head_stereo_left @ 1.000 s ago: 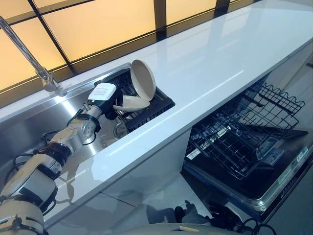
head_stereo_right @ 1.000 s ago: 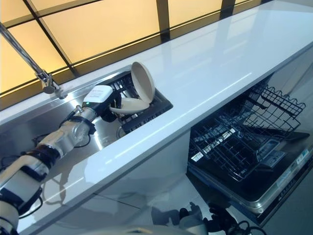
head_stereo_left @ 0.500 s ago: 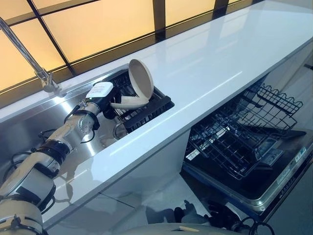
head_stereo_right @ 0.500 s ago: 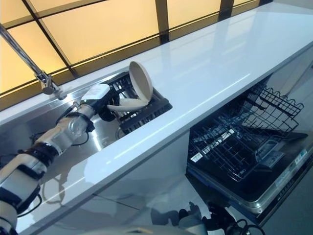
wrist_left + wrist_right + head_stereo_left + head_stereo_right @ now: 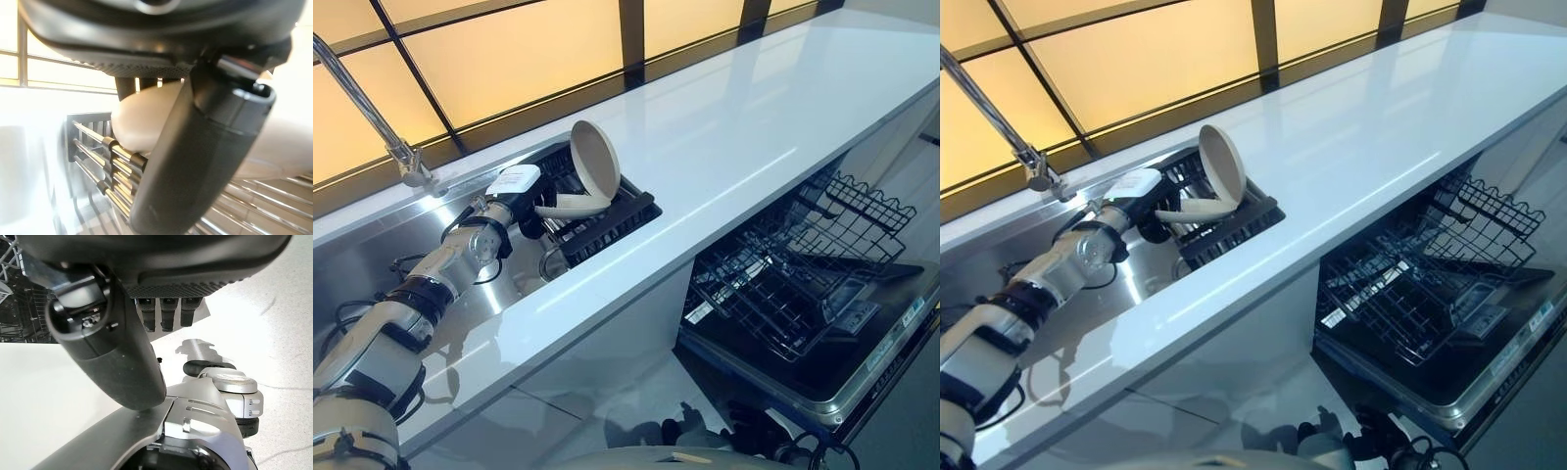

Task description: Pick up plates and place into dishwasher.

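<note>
In the sink, a black dish rack (image 5: 619,219) holds two beige plates. One plate (image 5: 595,157) stands upright on edge. The other plate (image 5: 570,204) lies low and tilted beside it. My left hand (image 5: 522,203) reaches into the rack at the low plate's near rim. In the left wrist view the thumb (image 5: 195,161) lies across that plate (image 5: 142,122), with the fingers behind it, pinching the rim above the rack wires (image 5: 112,166). My right hand (image 5: 117,357) hangs low over the floor, fingers relaxed and holding nothing.
A steel sink (image 5: 372,259) with a tall faucet (image 5: 372,113) is set in a long white counter (image 5: 724,127). Below at the right, the dishwasher door (image 5: 862,367) is down and its wire rack (image 5: 793,264) is pulled out.
The left hand and the low plate have shifted slightly toward the sink side of the rack. The view itself has also drifted a little. The upright plate stays put.
</note>
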`<state>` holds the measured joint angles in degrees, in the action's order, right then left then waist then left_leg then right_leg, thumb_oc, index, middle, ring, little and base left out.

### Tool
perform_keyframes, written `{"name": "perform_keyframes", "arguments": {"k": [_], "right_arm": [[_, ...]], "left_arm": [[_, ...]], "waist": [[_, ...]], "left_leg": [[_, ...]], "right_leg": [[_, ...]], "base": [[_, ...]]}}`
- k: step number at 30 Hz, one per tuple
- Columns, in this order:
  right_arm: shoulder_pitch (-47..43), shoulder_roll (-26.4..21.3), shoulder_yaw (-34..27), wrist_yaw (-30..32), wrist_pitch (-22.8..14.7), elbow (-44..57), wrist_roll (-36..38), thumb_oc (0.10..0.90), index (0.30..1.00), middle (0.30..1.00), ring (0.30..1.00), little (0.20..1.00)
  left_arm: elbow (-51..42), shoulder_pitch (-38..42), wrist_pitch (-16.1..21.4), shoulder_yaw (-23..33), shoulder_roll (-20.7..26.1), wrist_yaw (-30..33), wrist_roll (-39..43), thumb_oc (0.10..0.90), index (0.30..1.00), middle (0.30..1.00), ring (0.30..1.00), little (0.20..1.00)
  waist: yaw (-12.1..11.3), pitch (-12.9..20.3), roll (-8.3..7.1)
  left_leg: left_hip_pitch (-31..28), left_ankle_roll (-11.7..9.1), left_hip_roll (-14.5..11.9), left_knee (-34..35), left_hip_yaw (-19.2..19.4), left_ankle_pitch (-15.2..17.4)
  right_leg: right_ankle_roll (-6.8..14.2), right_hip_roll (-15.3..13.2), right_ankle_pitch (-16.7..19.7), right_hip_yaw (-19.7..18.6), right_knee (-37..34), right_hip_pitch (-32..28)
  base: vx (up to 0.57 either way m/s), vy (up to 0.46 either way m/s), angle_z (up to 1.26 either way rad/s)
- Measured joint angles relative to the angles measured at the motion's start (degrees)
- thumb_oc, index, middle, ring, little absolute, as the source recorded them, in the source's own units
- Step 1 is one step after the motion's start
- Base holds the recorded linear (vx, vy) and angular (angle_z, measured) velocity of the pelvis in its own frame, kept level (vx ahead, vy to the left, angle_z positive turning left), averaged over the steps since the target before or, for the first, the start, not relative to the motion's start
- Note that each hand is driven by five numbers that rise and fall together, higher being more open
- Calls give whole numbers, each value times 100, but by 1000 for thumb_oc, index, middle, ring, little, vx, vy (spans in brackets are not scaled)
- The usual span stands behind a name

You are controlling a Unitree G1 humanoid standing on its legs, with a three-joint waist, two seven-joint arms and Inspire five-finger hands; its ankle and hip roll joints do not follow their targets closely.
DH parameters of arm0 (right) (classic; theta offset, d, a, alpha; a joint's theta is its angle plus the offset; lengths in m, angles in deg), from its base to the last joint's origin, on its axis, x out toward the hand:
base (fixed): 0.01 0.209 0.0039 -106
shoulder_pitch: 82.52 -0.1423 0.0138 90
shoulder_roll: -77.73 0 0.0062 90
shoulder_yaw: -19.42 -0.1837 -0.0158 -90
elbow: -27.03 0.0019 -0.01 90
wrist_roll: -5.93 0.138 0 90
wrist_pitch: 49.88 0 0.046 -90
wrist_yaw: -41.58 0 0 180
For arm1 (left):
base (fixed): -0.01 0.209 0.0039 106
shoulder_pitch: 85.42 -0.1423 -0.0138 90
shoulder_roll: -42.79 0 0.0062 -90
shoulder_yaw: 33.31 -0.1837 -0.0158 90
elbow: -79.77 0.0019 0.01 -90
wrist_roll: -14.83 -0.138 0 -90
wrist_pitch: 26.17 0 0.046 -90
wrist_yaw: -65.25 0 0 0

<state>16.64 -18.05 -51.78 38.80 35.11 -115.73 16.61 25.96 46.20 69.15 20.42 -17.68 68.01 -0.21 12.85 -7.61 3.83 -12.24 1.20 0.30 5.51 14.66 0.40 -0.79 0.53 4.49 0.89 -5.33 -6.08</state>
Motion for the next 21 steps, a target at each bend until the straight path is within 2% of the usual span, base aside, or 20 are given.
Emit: {"name": "perform_keyframes", "arguments": {"k": [6,11,15,17,18,19,20,21], "right_arm": [[15,50,-1,10,-4,-4,64,800,900,900,900,900],[27,57,0,7,-12,-12,67,800,900,900,900,900],[33,55,-1,7,-13,-13,76,800,900,900,900,900],[33,56,-1,6,-13,-15,117,800,900,900,900,900],[34,57,0,6,-14,-15,118,800,900,900,900,900],[34,57,-1,6,-14,-16,119,800,900,900,900,900],[34,57,-1,6,-18,-20,119,800,900,900,900,900],[33,58,0,6,-23,-23,119,800,900,900,900,900]], "left_arm": [[70,-7,-17,2,-50,-161,490,800,900,900,900,900],[65,-7,-13,2,-121,-164,489,800,900,900,900,900],[66,-6,-12,2,-177,-168,486,800,900,900,900,900],[66,-6,-12,2,-191,-173,487,347,512,512,512,447],[66,-6,-12,2,-191,-173,487,300,472,472,472,400],[66,-7,-12,2,-191,-173,487,366,528,528,528,466],[66,-6,-12,2,-191,-173,487,534,672,672,672,634],[66,-6,-12,2,-191,-173,487,748,855,855,855,848]], "waist": [[-27,186,-15],[-18,391,55],[-19,398,65],[-23,398,65],[-22,398,65],[-21,398,65],[-22,398,65],[-21,398,65]], "left_leg": [[6,-5,-2,1,-12,-20],[59,-5,-1,1,-8,-20],[62,-10,-4,1,-10,-30],[66,-10,-5,1,-15,-31],[66,-10,-4,1,-15,-31],[66,-10,-4,1,-15,-31],[67,-10,-4,1,-15,-31],[67,-10,-4,1,-15,-31]], "right_leg": [[-1,-2,-1,0,-18,2],[-1,-2,-1,0,-24,57],[-2,0,0,4,-23,59],[-2,0,0,6,-23,60],[-2,0,0,5,-23,60],[-2,0,0,5,-23,60],[-2,0,0,5,-23,60],[-2,0,0,6,-23,61]], "base": [[-2,0,1],[0,0,0],[0,0,0],[0,0,0],[0,0,0],[0,0,0],[0,0,0],[0,0,0]]}}
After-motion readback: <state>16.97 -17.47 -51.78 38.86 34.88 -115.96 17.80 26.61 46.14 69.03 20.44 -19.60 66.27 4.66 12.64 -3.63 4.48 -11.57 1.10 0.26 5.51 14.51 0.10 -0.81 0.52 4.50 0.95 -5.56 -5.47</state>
